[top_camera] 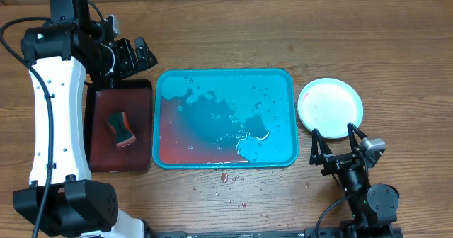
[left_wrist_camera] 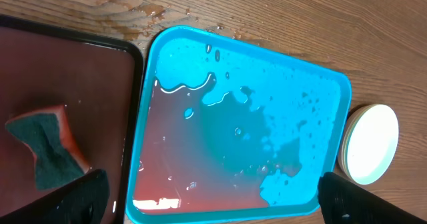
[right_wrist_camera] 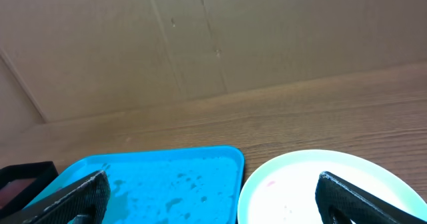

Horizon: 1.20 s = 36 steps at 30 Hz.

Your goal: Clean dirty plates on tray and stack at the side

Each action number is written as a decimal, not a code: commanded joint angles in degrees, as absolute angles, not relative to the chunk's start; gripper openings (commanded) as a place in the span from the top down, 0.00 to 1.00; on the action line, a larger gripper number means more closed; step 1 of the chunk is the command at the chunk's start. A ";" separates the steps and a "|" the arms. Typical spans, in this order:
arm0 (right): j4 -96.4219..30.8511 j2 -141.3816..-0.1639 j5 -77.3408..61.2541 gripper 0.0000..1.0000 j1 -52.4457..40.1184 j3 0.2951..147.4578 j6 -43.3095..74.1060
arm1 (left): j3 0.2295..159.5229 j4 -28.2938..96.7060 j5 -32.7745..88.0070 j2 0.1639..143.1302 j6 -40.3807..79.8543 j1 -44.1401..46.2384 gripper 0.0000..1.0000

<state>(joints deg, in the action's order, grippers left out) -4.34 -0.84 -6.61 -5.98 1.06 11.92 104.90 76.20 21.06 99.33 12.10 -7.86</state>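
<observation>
The teal tray (top_camera: 225, 78) lies mid-table with no plates on it, only reddish water and droplets. It also shows in the left wrist view (left_wrist_camera: 247, 71) and the right wrist view (right_wrist_camera: 167, 177). The plates (top_camera: 330, 103) sit stacked on the table just right of the tray. The white one is on top with faint red specks, a light blue rim shows beneath, and the rest is hidden. The stack also shows in the left wrist view (left_wrist_camera: 370, 144) and the right wrist view (right_wrist_camera: 300, 191). My left gripper (top_camera: 136, 54) is open and empty, behind the maroon tray. My right gripper (top_camera: 333, 133) is open and empty, at the stack's front edge.
A dark maroon tray (top_camera: 99, 153) left of the teal tray holds a sponge (top_camera: 122, 128), green with a red side, also in the left wrist view (left_wrist_camera: 47, 147). Red drops and water (top_camera: 226, 178) lie on the wood in front of the teal tray.
</observation>
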 commanded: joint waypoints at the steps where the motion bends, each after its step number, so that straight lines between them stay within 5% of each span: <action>1: -4.16 -0.16 -6.09 0.00 -5.65 0.45 11.53 | 105.86 76.03 21.87 96.86 13.32 -7.40 0.00; 17: -4.19 -0.16 -6.09 0.00 -5.65 0.45 11.53 | 105.86 76.34 21.71 66.54 13.06 2.48 0.00; 23: -4.19 -0.16 -6.09 0.00 -5.65 0.45 11.53 | 103.94 75.57 7.88 56.51 10.28 2.02 0.00; 36: -4.19 -0.16 -6.09 0.00 -5.65 0.45 11.53 | 60.90 36.60 1.34 31.00 7.01 -3.90 0.00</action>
<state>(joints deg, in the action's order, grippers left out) -4.43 -0.84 -6.59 -5.98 1.06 11.92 71.24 42.89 2.79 36.21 10.31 -3.49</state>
